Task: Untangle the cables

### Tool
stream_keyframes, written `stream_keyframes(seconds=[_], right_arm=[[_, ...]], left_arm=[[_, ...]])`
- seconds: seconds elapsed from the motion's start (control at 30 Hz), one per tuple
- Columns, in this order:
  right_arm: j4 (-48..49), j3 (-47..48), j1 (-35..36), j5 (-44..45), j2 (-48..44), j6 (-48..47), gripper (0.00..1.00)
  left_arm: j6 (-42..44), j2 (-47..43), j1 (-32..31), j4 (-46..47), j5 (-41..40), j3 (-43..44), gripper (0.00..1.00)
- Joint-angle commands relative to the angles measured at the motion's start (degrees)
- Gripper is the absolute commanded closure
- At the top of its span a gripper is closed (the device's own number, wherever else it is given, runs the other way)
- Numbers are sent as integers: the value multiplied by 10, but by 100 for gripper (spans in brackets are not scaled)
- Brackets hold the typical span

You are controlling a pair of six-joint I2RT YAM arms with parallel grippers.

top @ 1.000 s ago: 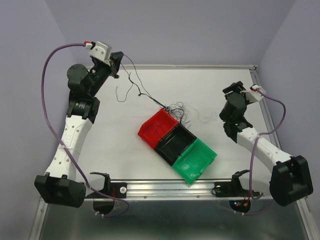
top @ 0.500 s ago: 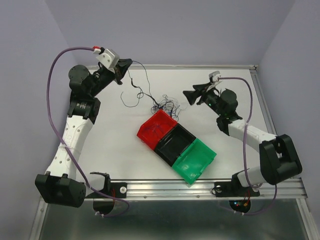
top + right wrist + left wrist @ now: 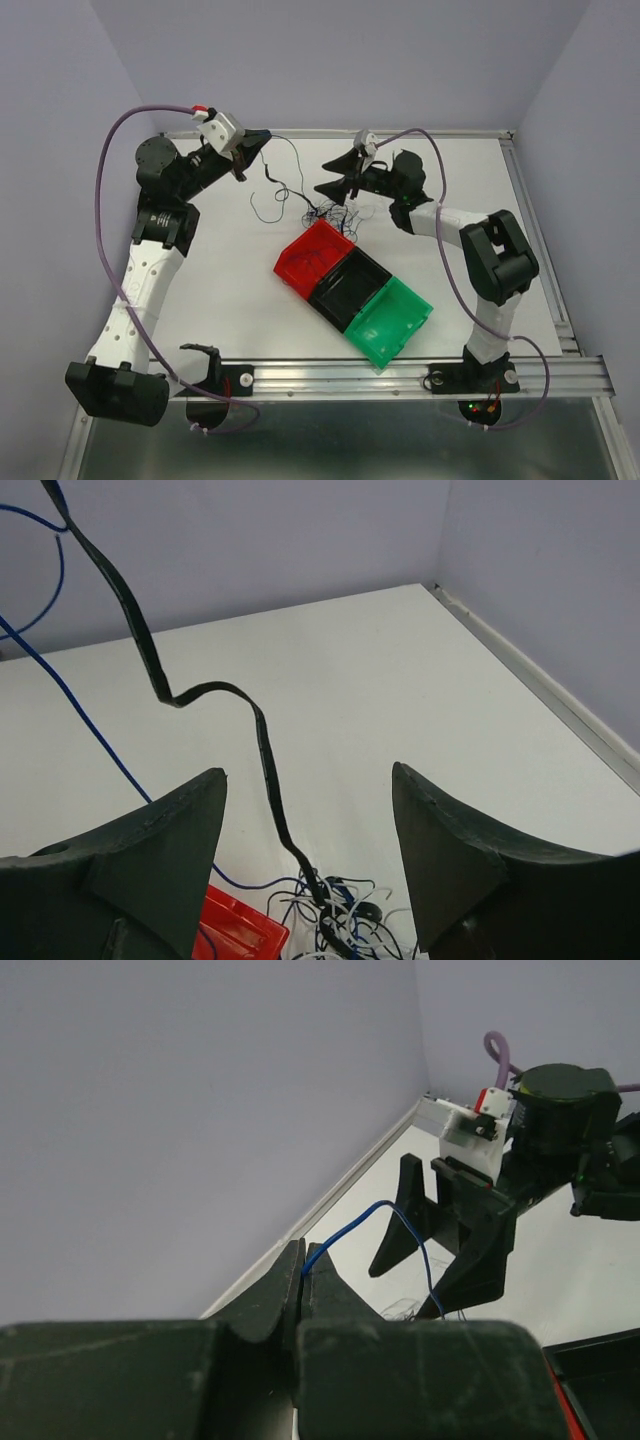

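The cables lie in a tangle of thin black, white and blue wires on the table, just behind the red bin. My left gripper is raised at the back left and shut on a blue wire, which arcs down to the tangle. My right gripper is open and hovers well above the tangle. In the right wrist view the gripper straddles a black cable that runs down into the tangle. A blue wire crosses at the left.
A red, a black and a green bin stand joined in a diagonal row at mid-table. The red bin's corner shows under the right gripper. A metal rail and the wall bound the table's far edge.
My right arm has swung left across the table, from the right side to over the tangle. My left gripper has shifted right with its wire, and the wire now hangs slacker.
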Motion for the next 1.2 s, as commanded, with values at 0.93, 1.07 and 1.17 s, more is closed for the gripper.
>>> stream_keyframes(seconds=[0.93, 1.07, 1.17], right_arm=[[-164, 131, 59, 87, 96, -95, 99], [-112, 66, 38, 245, 45, -11, 100], [-83, 19, 11, 328, 16, 57, 99]], left_arm=[[12, -67, -5, 46, -273, -5, 100], [23, -75, -5, 111, -470, -32, 100], [29, -84, -5, 134, -533, -49, 100]])
